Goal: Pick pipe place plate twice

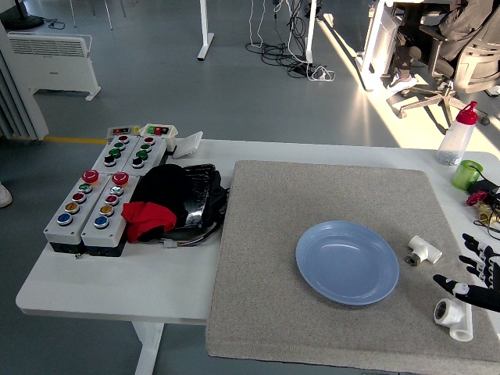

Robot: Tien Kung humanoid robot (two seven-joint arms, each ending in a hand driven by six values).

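Observation:
An empty blue plate [347, 261] lies on the grey mat [266, 234], right of centre. A white T-shaped pipe fitting [423, 250] rests on the mat just right of the plate. A second white pipe fitting [454, 317] lies nearer the front right corner. My right hand [471, 273] comes in from the right edge between the two fittings, black fingers spread and holding nothing. It hovers just above the nearer fitting, right of the T piece. The left arm does not show.
Several grey button boxes [94, 199] stand at the table's left, with a black and red bundle [176, 201] beside them. A squeeze bottle with a red cap [458, 137], a green cup [467, 174] and small parts sit at the far right edge.

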